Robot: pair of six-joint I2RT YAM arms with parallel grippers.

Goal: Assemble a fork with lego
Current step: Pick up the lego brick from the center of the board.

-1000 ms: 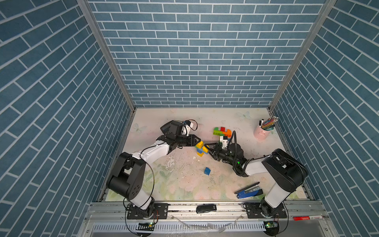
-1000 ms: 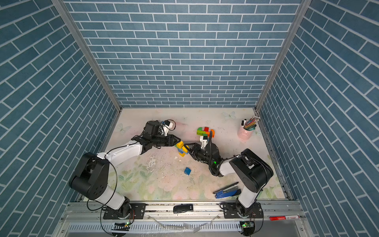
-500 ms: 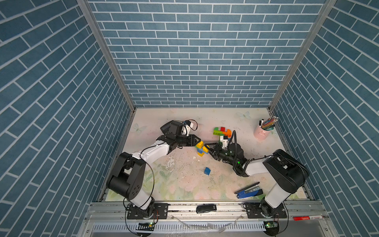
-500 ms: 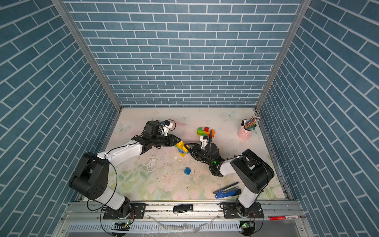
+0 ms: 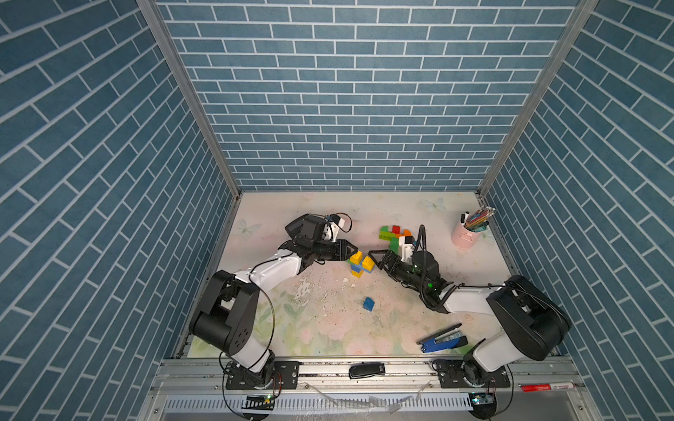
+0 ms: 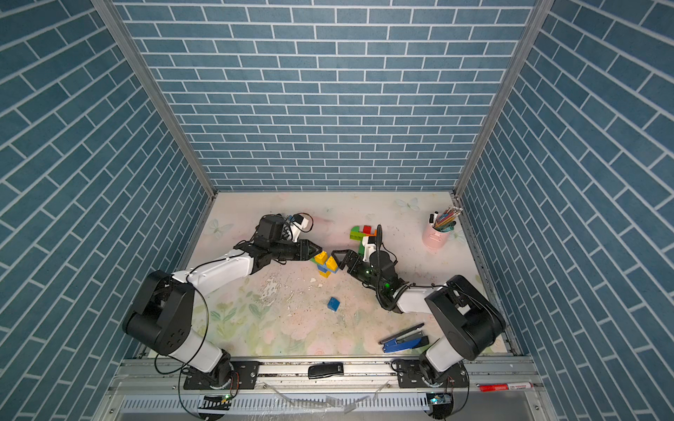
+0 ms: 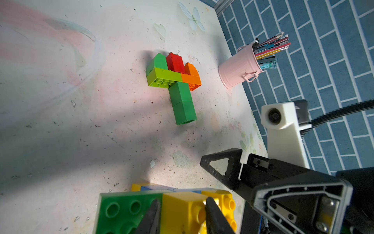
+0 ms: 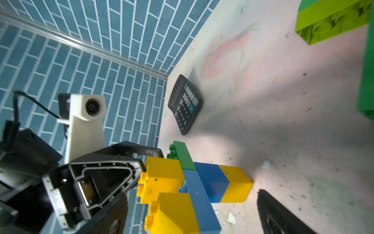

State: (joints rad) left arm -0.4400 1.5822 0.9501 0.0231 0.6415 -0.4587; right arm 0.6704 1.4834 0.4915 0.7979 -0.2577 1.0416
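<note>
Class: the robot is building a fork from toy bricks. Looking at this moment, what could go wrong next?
1. Only the left pincer grips the yellow-and-blue fork, by one yellow brick; it may twist or pop apart.
2. The open right pincer sits close beside it and could knock it.

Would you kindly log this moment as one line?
left end effector: shut on yellow brick | right end effector: open beside yellow-blue build | loose blue brick: lying apart

No legible text or numbers
</note>
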